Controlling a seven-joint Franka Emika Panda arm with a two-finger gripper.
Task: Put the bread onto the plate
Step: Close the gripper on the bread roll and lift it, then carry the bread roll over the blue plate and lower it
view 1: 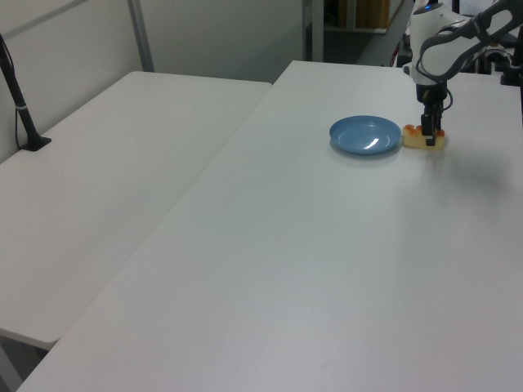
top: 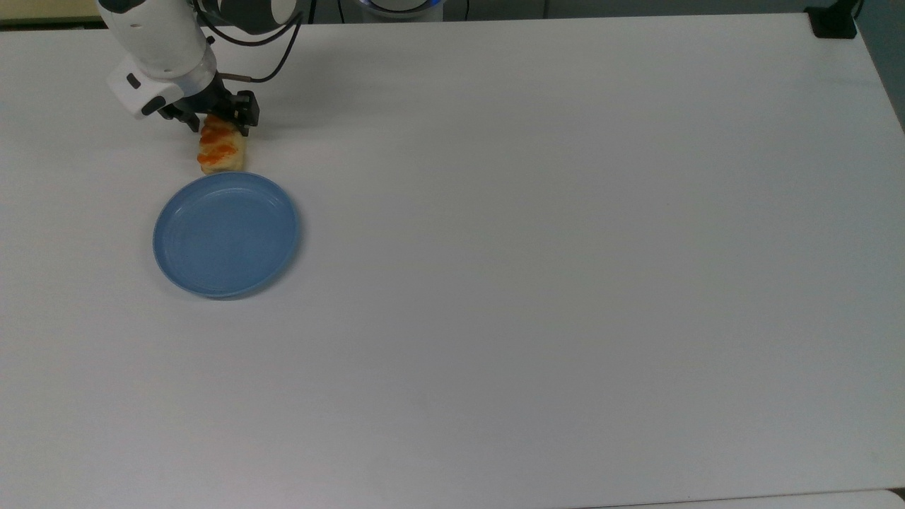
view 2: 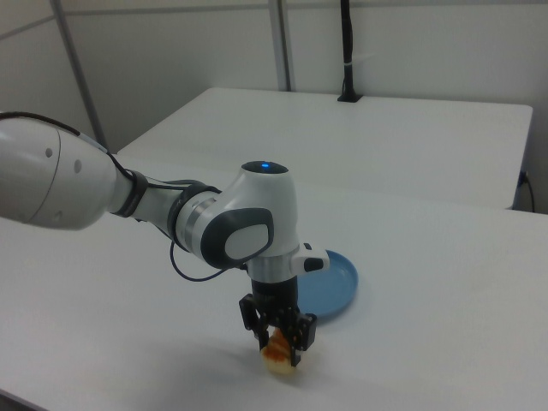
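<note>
Bread (top: pixel 220 154) lies flat on the white counter (top: pixel 537 247), just beside the plate (top: pixel 226 235) rim, at the plate's upper edge in the top view; whether bread and rim touch cannot be told. Plate is blue, round, nothing on it. In the left view the bread (view 1: pixel 418 140) sits at the plate's (view 1: pixel 364 135) right. The gripper (top: pixel 216 121) is down over the bread's far end, the end away from the plate. The fingers (top: pixel 245 117) are spread apart, one on each long side of the roll, straddling it; the bread's orange-glazed top shows between them. In the right view the gripper (view 2: pixel 277 340) points straight down with the bread (view 2: pixel 280 357) between and below the fingers (view 2: pixel 302 332), the plate (view 2: pixel 336 282) behind it. Finger contact with the bread's sides cannot be told. Bread rests on the counter, not lifted.
</note>
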